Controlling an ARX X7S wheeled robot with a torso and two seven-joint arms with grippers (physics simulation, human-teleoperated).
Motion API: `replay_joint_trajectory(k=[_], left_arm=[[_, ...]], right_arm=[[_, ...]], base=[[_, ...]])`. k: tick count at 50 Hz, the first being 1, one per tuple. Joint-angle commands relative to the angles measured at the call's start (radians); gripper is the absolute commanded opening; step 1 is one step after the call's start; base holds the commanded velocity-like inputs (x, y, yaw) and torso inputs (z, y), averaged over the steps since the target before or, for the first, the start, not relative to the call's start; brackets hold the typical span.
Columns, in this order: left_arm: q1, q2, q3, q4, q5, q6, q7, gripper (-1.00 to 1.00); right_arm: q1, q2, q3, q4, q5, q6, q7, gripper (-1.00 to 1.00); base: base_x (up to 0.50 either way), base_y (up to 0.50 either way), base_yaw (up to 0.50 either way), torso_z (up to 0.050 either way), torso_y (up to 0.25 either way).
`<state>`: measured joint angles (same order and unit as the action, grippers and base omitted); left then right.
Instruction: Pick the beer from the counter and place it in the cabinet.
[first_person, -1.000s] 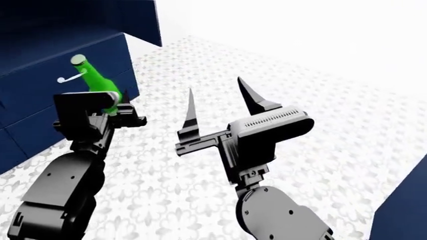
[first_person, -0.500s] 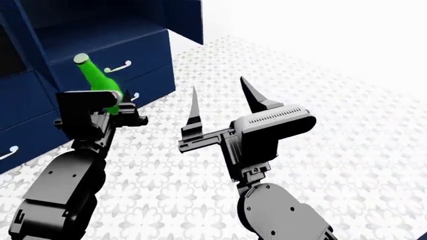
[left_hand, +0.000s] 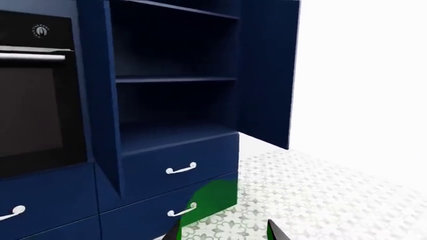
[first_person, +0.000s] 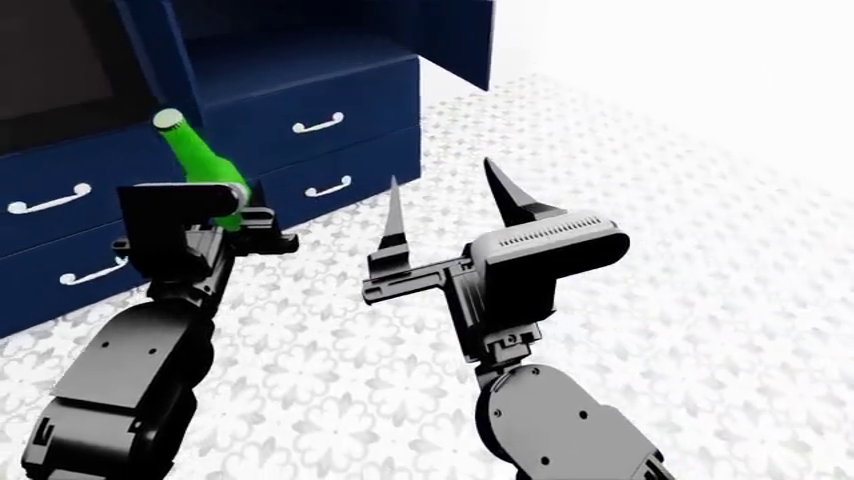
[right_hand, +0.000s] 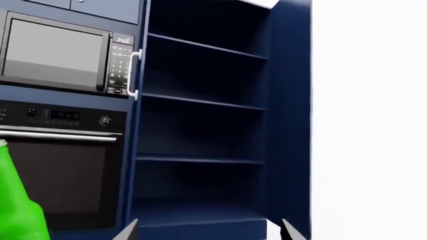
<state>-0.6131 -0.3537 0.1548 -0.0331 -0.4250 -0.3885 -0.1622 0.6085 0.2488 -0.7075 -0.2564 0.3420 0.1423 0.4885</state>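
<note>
The beer (first_person: 198, 156), a slim green bottle, stands tilted in my left gripper (first_person: 244, 216), which is shut on its lower body and holds it in the air in front of the drawers. In the left wrist view the beer (left_hand: 212, 198) shows between the finger tips of the left gripper (left_hand: 223, 233). The navy cabinet (left_hand: 175, 80) stands open ahead, with inner shelves and its door (left_hand: 268, 75) swung out. It also shows in the head view (first_person: 300, 60) and the right wrist view (right_hand: 200, 131). My right gripper (first_person: 443, 195) is open and empty over the floor. The counter is out of view.
Drawers with white curved handles (first_person: 318, 124) sit under the cabinet. A black oven panel (left_hand: 33, 100) is beside it, with a microwave (right_hand: 60, 55) above. The floor has white floral tiles (first_person: 641, 250). The open door (first_person: 461, 40) juts out at the cabinet's right.
The head view has swung toward the cabinet: the drawers and door have slid right. Both arms keep the same pose, and the beer stays in the left gripper.
</note>
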Motion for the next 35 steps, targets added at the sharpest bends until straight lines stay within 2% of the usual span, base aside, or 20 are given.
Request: replay_joint_trajectory(k=[1, 11, 17, 29, 35], left_arm=[[-0.004, 0.003, -0.001, -0.011, -0.017, 0.005, -0.004, -1.0], [-0.02, 0.019, 0.009, -0.017, -0.02, -0.001, -0.01, -1.0], [-0.096, 0.109, 0.058, -0.045, -0.007, -0.002, -0.034, -1.0], [-0.321, 0.253, 0.144, -0.427, 0.079, 0.125, 0.005, -1.0], [-0.318, 0.27, 0.163, -0.497, 0.092, 0.169, 0.01, -1.0]], right_arm=[[-0.001, 0.002, 0.002, 0.016, 0.002, -0.009, 0.002, 1.0], [-0.001, 0.006, 0.005, 0.018, 0.005, -0.011, 0.006, 1.0], [-0.017, 0.026, 0.016, -0.007, 0.012, -0.018, 0.013, 1.0], [-0.043, 0.057, 0.042, -0.017, 0.033, -0.052, 0.009, 1.0], [-0.051, 0.071, 0.053, -0.021, 0.039, -0.056, 0.014, 1.0]], base=[[0.0, 0.0, 0.5, 0.0, 0.0], [0.0, 0.0, 0.5, 0.0, 0.0], [0.0, 0.0, 0.5, 0.0, 0.0], [0.0, 0.0, 0.5, 0.0, 0.0], [0.0, 0.0, 0.5, 0.0, 0.0]])
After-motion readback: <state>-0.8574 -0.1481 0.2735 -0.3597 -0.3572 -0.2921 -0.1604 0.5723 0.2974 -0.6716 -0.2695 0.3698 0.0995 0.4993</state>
